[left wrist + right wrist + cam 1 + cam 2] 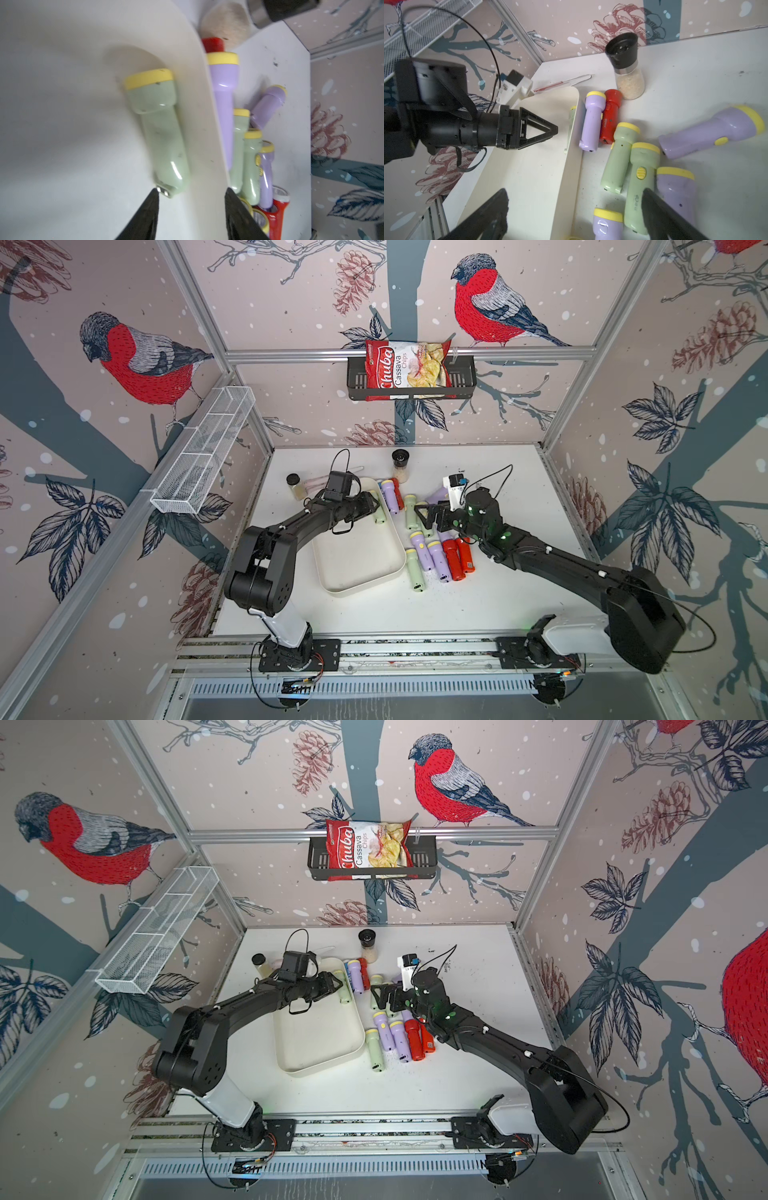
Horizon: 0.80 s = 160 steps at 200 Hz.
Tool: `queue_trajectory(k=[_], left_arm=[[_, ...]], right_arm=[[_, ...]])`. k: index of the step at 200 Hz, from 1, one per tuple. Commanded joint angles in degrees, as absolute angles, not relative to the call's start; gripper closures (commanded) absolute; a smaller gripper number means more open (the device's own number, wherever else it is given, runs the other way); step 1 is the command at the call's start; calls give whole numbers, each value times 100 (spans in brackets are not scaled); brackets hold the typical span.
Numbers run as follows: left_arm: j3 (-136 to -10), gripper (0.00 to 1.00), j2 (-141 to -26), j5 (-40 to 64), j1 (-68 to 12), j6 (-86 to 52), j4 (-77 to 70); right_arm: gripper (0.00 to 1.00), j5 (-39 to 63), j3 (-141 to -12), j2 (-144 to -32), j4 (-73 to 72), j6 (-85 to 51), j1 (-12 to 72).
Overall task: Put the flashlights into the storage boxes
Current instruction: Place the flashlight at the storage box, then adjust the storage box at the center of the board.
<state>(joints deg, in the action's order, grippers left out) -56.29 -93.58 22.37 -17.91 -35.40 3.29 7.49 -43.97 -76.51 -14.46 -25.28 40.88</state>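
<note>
Counting what lies where, the job looks barely begun. Only one pale green flashlight (160,133) can be seen inside the cream storage box (357,556). It lies flat along the box's right wall, near the upper right corner, in both top views. The box floor that shows is otherwise bare, though the left arm hides part of it.

The left hand (191,190) sits low over the box with its fingers moderately parted. The flashlight's tail lies just past the fingertips, not clamped between them, so I judge it is not held. Whether one fingertip touches the tail cannot be told.

The right hand (574,193) is spread wide and empty, hovering over the loose flashlights to the right of the box. In the right wrist view, one finger is close to a second pale green flashlight (643,166).

Everything else is still out on the table (478,605). A lilac flashlight (591,122) and a red flashlight (610,116) lie side by side just outside the box's right wall. More green and lilac ones are scattered under the right hand. A row of lilac, green and red ones (440,560) lies right of the box's lower end in a top view.

By my estimate about a dozen remain to be moved, so nearly all of the task is still ahead.
</note>
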Motion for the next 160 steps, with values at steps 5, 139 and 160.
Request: queue_trajectory(k=[5,139,160], left_arm=[[-5369,45,-8949,2287,-2131,-3601,257],[-4487,35,-7819,1781,-4323,-3237,1439],[-4556,35,-7963,1826,-4488,-3007,1624]], right_arm=[[1,560,-4173,-7572,-1554,-2601,4124],[1,97,-2881,-5668,-1366,-2694,4130],[1,89,-2774,-5457,-1299,-2749,4131]])
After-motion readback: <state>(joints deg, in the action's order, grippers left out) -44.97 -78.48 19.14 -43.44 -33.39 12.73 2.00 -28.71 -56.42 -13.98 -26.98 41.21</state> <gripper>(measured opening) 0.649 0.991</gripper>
